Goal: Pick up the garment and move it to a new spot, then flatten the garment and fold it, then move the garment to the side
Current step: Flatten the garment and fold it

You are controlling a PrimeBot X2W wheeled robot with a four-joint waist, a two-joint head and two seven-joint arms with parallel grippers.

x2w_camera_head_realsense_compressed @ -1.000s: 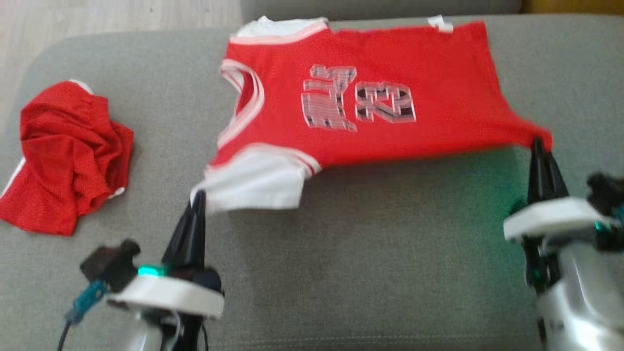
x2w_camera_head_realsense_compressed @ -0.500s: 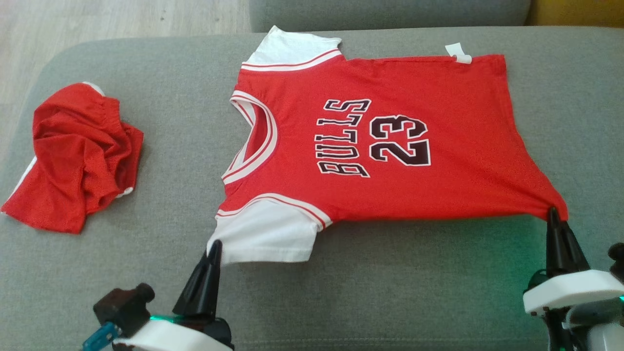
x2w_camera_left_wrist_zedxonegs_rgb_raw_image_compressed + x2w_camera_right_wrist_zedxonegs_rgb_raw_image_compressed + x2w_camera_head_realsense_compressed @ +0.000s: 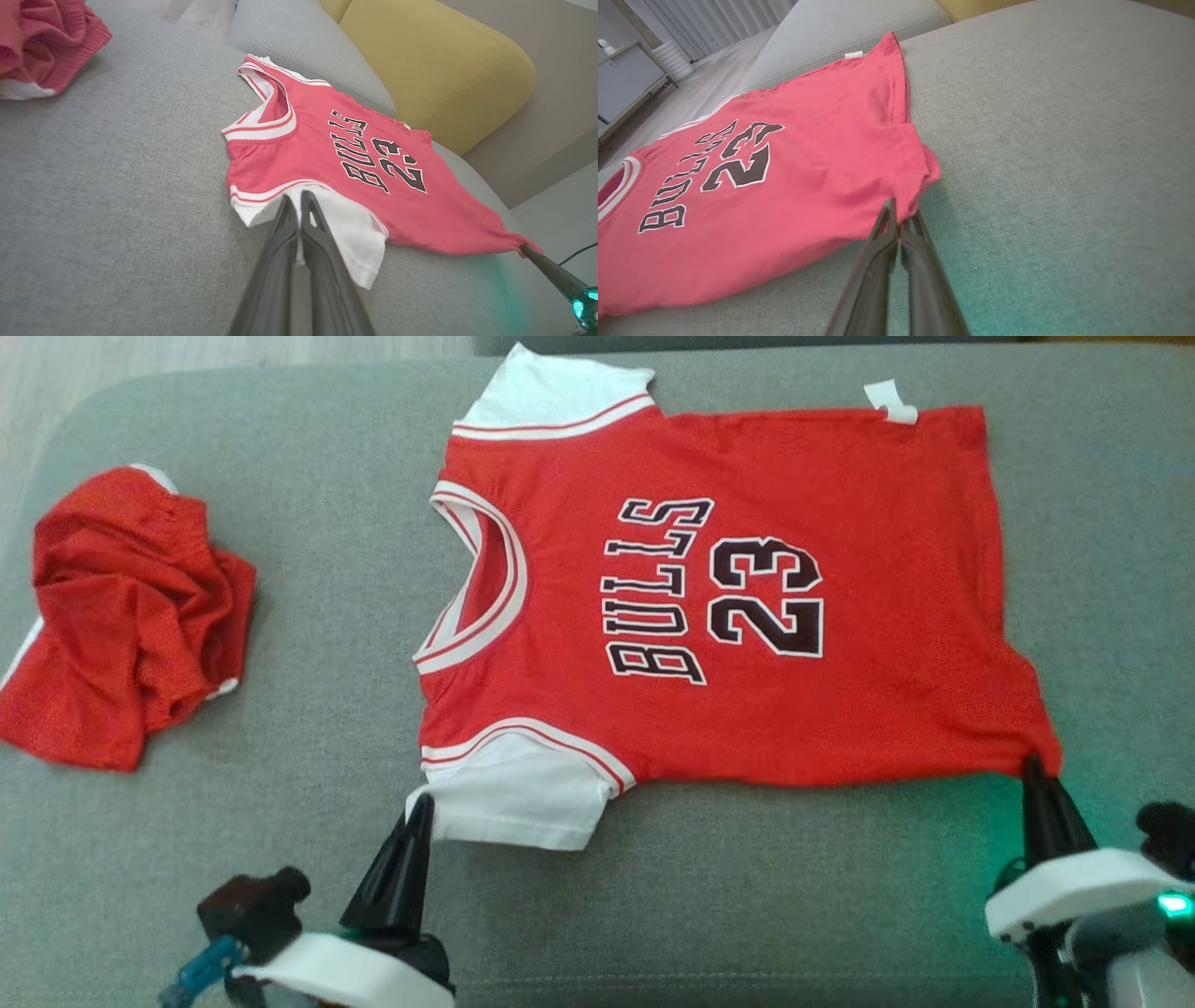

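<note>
A red jersey with white sleeves and "BULLS 23" in black lies spread face up on the grey sofa seat, neck to the left. My left gripper is shut on the near white sleeve, its tips pinching the sleeve's edge. My right gripper is shut on the jersey's near hem corner, which is pulled to a point at the tips. The cloth between both grips looks slack.
Crumpled red shorts lie at the seat's left end. A grey back cushion and a yellow cushion stand behind the seat. Wooden floor shows beyond the left corner.
Both grippers have drawn the jersey nearer and laid it flat, still holding the sleeve and hem corner. The head view shifted between frames, so the shorts' apparent movement is the camera's.
</note>
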